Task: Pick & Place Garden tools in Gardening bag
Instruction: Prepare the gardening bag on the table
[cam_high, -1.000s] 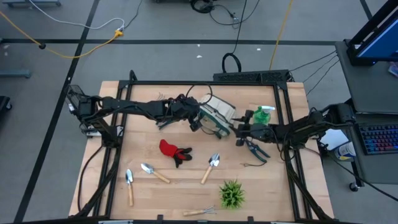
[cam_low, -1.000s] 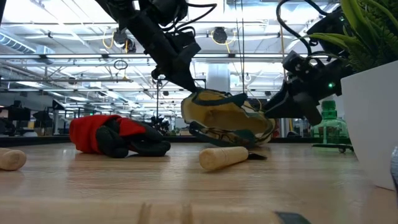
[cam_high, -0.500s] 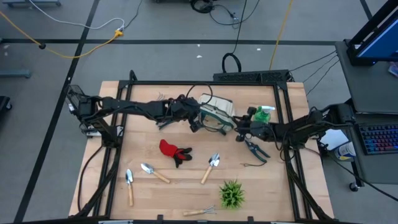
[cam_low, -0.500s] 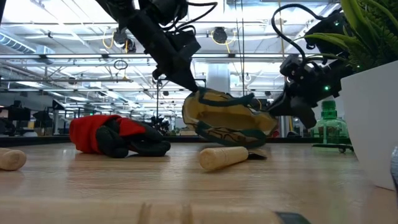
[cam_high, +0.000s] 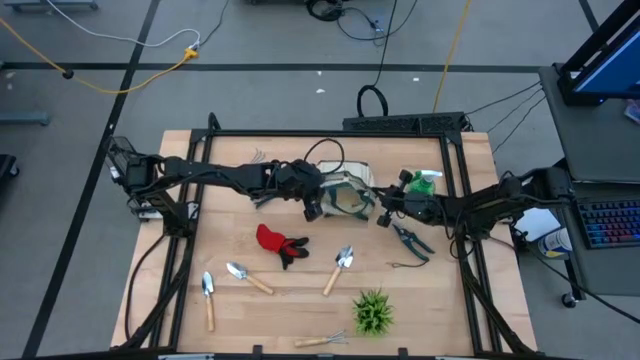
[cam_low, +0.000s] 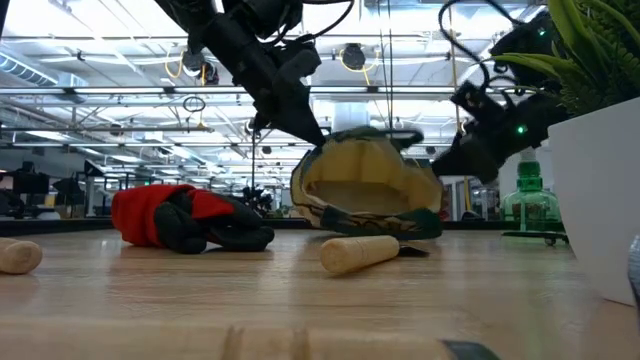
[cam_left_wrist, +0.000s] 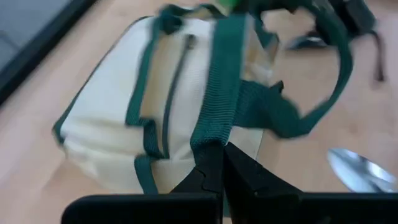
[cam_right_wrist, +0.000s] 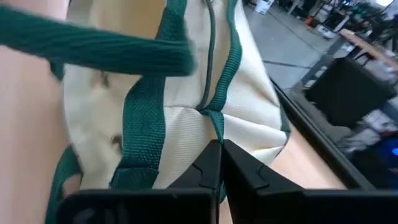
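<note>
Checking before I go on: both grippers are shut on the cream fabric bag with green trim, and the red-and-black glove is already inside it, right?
Not quite. Both the left gripper and right gripper are shut on the cream fabric bag with green trim, but the red-and-black glove lies on the wooden table, outside the bag. The high view shows it.

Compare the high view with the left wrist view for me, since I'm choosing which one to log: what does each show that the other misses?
Only the high view shows the red-and-black glove and the green spiky plant. Only the left wrist view shows the left end effector shut on a dark green strap. Both show the gardening bag on the wooden table and a silver trowel blade.
</note>
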